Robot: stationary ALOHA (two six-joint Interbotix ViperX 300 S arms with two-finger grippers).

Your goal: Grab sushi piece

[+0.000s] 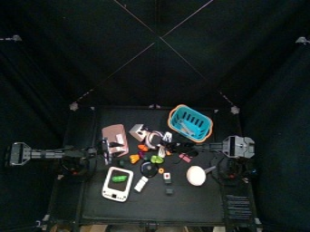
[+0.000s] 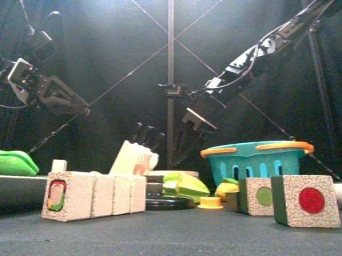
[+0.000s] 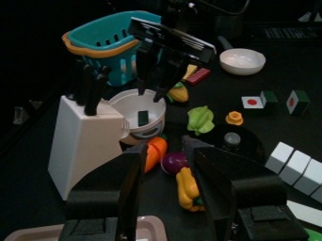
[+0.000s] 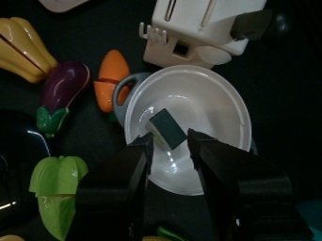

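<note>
- My right claw (image 4: 176, 168) hangs spread over the bowl (image 4: 214, 108), one jaw on either side of the sushi (image 4: 165, 126), which I read as lined up for a pinch not yet made.
- The sushi, a dark block, lies on the bowl's floor, so I'd have to reach down inside the rim.
- Just beside the bowl sit a carrot (image 4: 112, 68) and an eggplant (image 4: 63, 85); the white knife block (image 4: 201, 28) crowds its other side, leaving little room.
- My left claw (image 3: 168, 179) waits open, well back over the counter (image 3: 258, 127), out of the way.
</note>
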